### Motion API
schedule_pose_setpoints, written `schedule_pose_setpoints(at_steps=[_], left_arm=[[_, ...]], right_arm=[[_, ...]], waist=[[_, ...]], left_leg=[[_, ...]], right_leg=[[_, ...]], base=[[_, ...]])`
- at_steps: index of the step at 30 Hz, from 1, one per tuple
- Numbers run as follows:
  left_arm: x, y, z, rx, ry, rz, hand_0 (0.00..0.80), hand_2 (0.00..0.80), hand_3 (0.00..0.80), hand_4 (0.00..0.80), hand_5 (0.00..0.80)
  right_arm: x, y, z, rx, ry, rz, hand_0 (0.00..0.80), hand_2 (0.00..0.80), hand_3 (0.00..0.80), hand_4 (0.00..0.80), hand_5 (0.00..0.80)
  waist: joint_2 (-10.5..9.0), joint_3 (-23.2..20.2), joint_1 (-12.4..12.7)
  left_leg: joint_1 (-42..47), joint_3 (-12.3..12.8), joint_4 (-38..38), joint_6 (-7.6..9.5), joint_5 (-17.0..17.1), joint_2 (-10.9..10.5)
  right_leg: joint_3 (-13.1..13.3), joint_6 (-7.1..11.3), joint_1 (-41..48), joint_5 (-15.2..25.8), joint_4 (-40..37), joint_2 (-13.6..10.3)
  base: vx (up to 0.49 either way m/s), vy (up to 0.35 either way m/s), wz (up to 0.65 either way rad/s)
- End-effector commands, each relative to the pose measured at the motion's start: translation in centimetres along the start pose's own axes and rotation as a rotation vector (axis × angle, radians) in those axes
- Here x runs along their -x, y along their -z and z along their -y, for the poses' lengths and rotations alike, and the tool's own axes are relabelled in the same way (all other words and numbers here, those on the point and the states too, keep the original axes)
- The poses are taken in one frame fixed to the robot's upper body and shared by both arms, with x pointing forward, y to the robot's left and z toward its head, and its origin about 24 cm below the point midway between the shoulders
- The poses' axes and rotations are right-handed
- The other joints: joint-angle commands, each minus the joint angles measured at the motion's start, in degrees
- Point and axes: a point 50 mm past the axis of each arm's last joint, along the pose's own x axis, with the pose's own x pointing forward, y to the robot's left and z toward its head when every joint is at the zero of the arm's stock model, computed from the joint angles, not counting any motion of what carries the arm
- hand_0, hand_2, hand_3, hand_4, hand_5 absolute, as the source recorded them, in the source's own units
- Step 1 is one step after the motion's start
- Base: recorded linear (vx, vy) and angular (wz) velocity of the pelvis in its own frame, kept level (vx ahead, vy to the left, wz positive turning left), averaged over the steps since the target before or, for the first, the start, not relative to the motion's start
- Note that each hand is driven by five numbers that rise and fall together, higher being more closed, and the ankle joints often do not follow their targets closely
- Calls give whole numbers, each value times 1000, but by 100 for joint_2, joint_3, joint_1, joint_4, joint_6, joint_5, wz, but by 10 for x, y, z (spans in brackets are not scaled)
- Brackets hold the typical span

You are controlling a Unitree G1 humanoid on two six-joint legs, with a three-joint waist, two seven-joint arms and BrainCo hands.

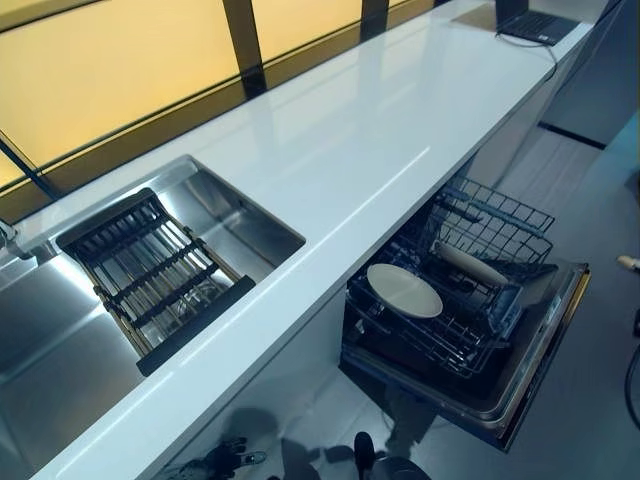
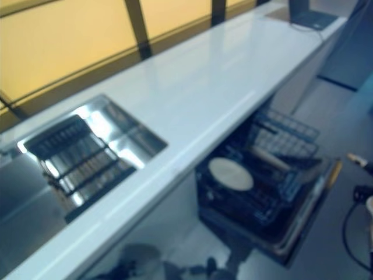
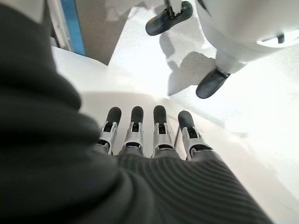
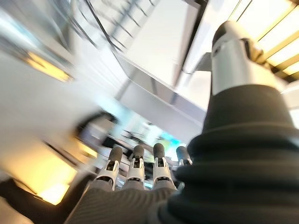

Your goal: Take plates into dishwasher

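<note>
A round white plate lies tilted in the pulled-out lower rack of the open dishwasher, under the counter's edge. A second plate stands on edge behind it. The plate also shows in the right eye view. Both hands show at the edges of the eye views. My left hand has straight fingers and holds nothing; it hangs over pale floor. My right hand also has straight fingers and is empty, out beyond the open dishwasher door.
A long white counter runs along the windows. A steel sink at the left holds a dark drying rack. A laptop sits at the counter's far end. The dishwasher door hangs open over the grey floor.
</note>
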Motion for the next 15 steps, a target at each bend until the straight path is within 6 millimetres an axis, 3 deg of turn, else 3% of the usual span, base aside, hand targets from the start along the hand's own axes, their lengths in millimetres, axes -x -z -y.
schedule_pose_setpoints(at_steps=[1,11,15], left_arm=[[4,-10,-30,-15,-94,21,0,0,0,0,0],[5,-8,-31,-41,-93,24,0,0,0,0,0],[2,-19,-31,-51,-89,48,0,0,0,0,0]], right_arm=[[0,4,-12,-187,-68,-3,0,0,0,0,0],[29,73,-69,-337,-334,-259,0,0,0,0,0],[32,88,-73,-354,-329,-317,0,0,0,0,0]], waist=[[-324,-245,-27],[-171,-192,23],[-15,-76,44]], left_leg=[[268,197,-6,380,-626,-217],[243,150,-6,382,-605,-222],[85,56,-6,365,-531,-239]], right_leg=[[-129,79,361,-638,14,-73],[-223,68,323,-643,14,-63],[-282,66,207,-636,16,-98]], base=[[4,-66,-2],[-17,-76,1],[-55,-52,6]])
